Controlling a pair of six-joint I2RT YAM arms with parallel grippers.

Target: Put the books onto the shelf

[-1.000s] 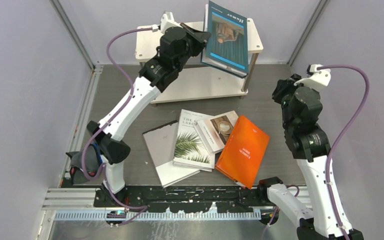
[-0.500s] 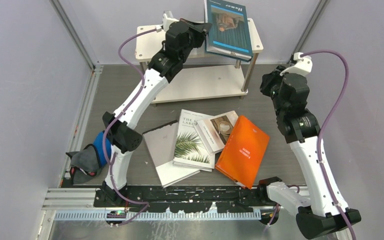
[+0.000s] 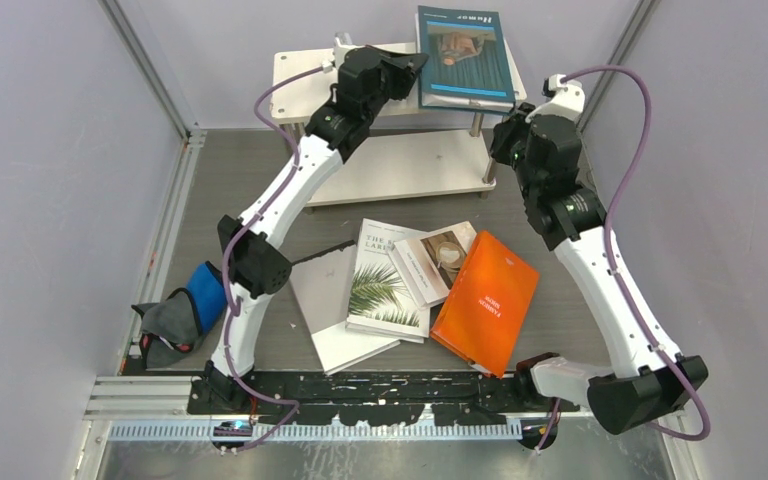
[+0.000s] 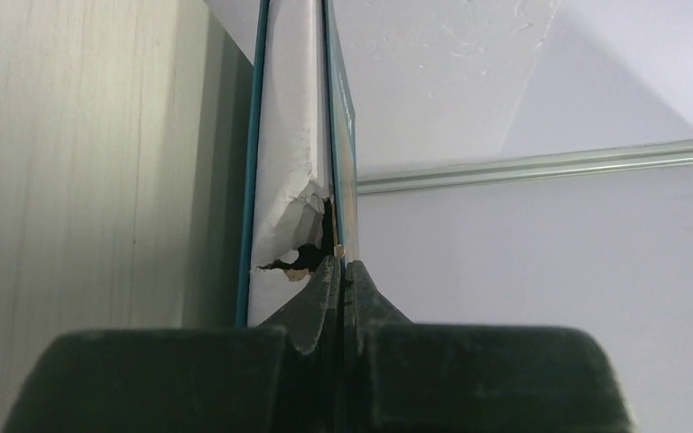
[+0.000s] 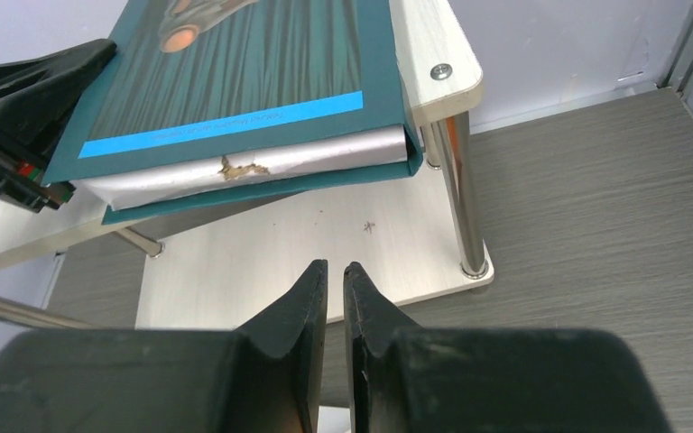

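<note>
The teal book (image 3: 465, 55) lies on the top board of the shelf (image 3: 300, 85), its near edge jutting over the front. My left gripper (image 3: 415, 62) is shut on the book's cover at its left side. In the left wrist view the jaws (image 4: 338, 266) pinch the teal cover (image 4: 343, 135) beside torn white pages. My right gripper (image 5: 336, 266) hovers before the shelf's right front leg, a narrow slit open, with nothing in it. The book (image 5: 253, 72) sits above it. On the floor lie the orange (image 3: 485, 300), beige (image 3: 438, 260), palm-leaf (image 3: 388, 280) and grey-white (image 3: 325, 310) books.
The shelf's lower board (image 5: 307, 244) lies below the right gripper, with a silver leg (image 5: 465, 198) to its right. A blue object on a grey cloth (image 3: 185, 310) lies at the left wall. Grey walls close in on three sides.
The left arm has carried the teal book back and laid it flatter on the top board. The right arm has swung up and left toward the shelf's right front corner.
</note>
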